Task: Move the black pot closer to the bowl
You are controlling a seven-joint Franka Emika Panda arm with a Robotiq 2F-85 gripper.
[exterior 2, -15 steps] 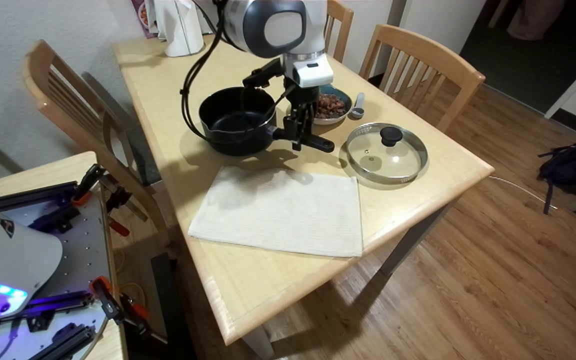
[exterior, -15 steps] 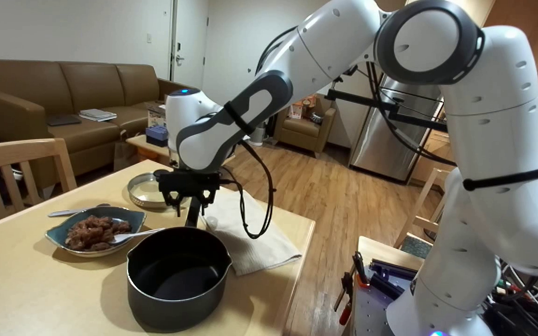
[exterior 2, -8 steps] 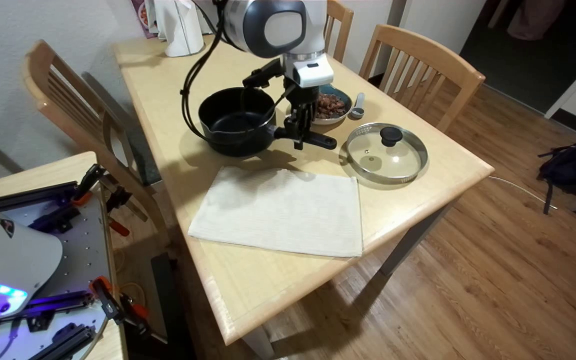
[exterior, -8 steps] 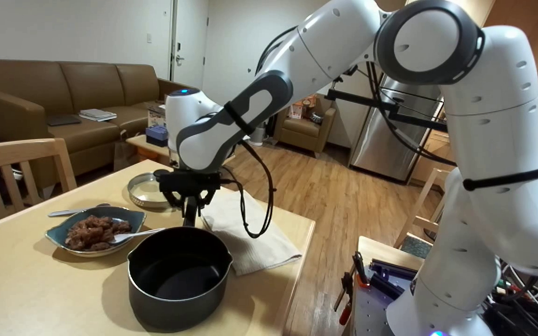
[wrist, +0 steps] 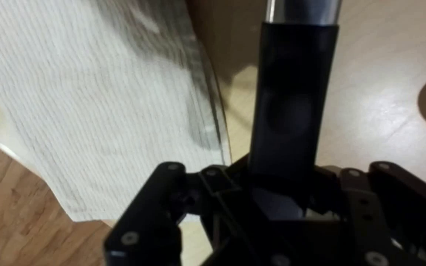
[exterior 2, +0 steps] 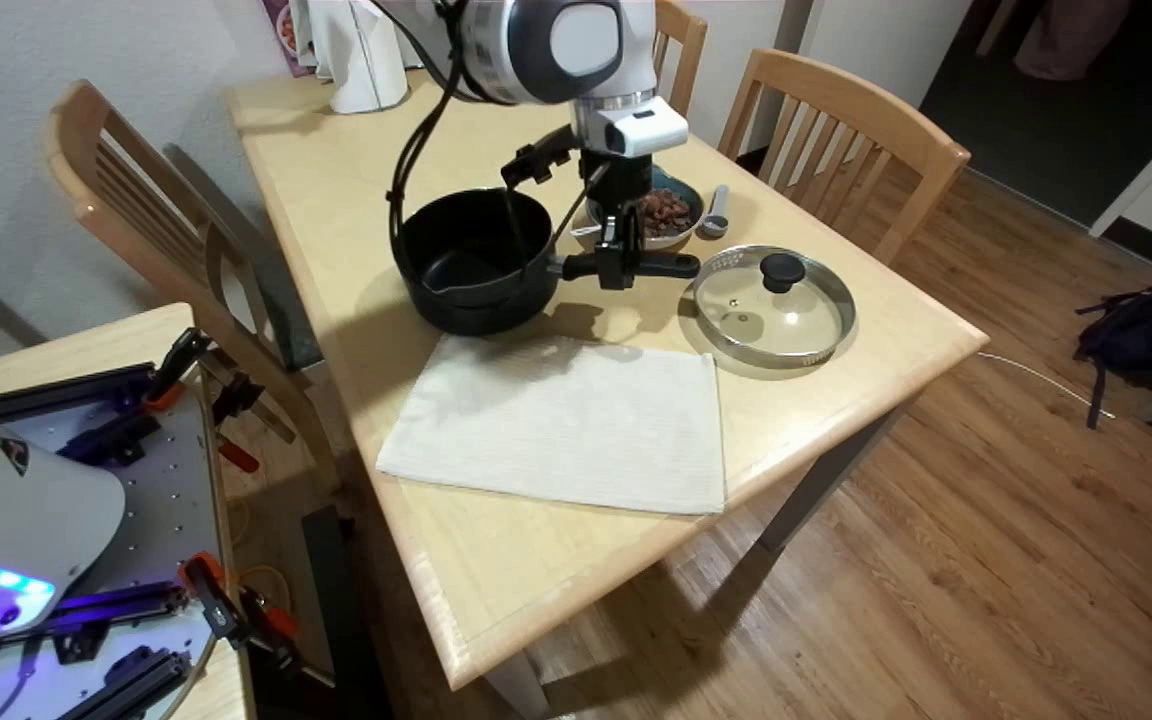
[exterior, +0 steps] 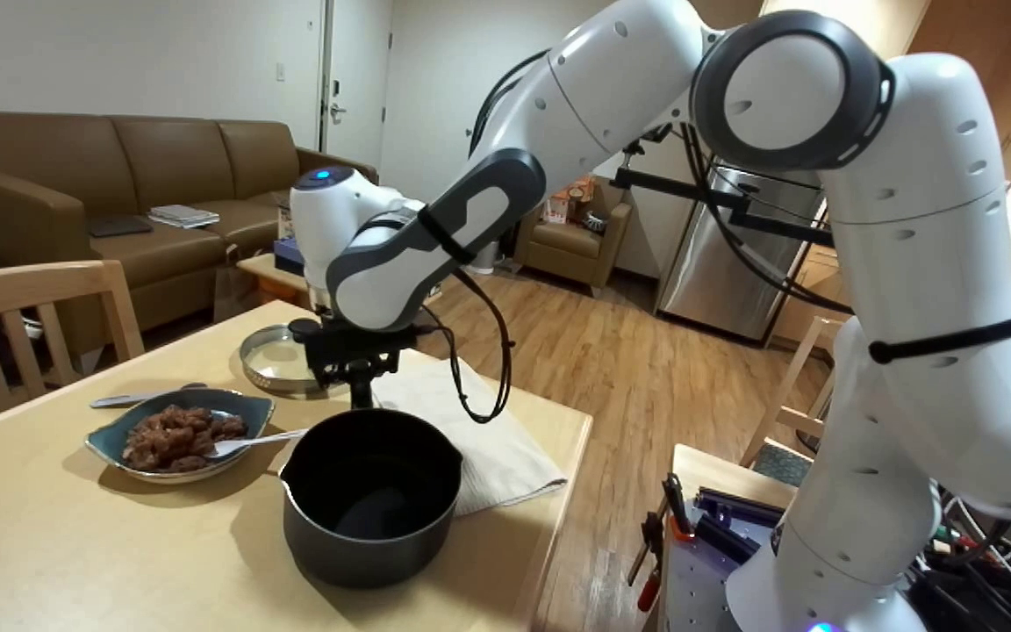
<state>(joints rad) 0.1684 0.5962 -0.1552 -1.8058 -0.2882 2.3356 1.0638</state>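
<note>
The black pot (exterior: 369, 549) hangs or rests over the wooden table, seen in both exterior views; I cannot tell whether its base clears the top. Its long black handle (wrist: 290, 103) runs straight between my fingers in the wrist view. My gripper (exterior 2: 618, 272) is shut around the middle of that handle, with the handle's tip sticking out beyond. A blue bowl (exterior: 253, 412) holding brown meat and a white utensil sits a short way from the pot. In an exterior view, the arm partly covers the bowl (exterior 2: 676, 184).
A glass lid (exterior 2: 776, 320) with a black knob lies close to the handle's tip. A white cloth (exterior 2: 566, 430) is spread beside the pot, near the table's edge. A measuring spoon (exterior 2: 716, 212) lies past the bowl. Wooden chairs (exterior 2: 841, 130) stand around the table.
My gripper has gone from open around the handle to shut on it. The pot has shifted toward the cloth, and its handle end has moved with the gripper.
</note>
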